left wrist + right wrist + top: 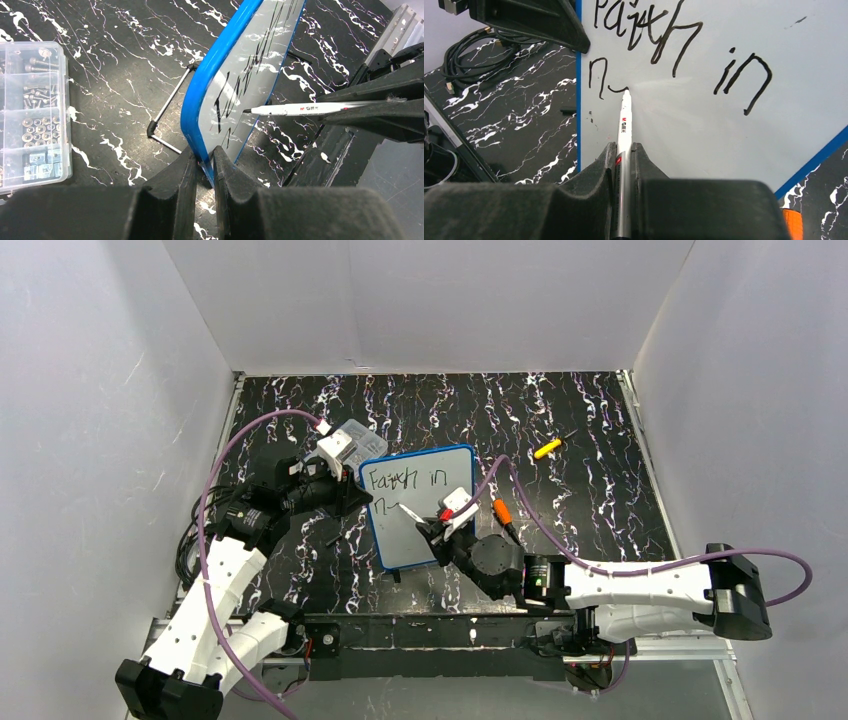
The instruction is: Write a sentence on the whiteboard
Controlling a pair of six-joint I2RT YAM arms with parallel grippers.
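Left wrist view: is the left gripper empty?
No, the left gripper is shut on the whiteboard, with the blue edge pinched between its two fingers.

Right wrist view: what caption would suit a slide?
Right gripper holds a white marker to the whiteboard, starting a second line of the sentence.

Up top: sits high behind the arm bases, looks down and forward over the whole table [600, 420], far enough out to fit both arms. On the left wrist: hugs in close, peers past the left gripper [205, 155] along the blue edge of the whiteboard [250, 60], nearly edge-on, and catches the clear parts box [30, 110] off to one side. On the right wrist: just as close, faces the board's white side almost flat-on, straight down the marker [625, 120] in the right gripper [624, 150]. Shared across all three views — whiteboard and marker tip.
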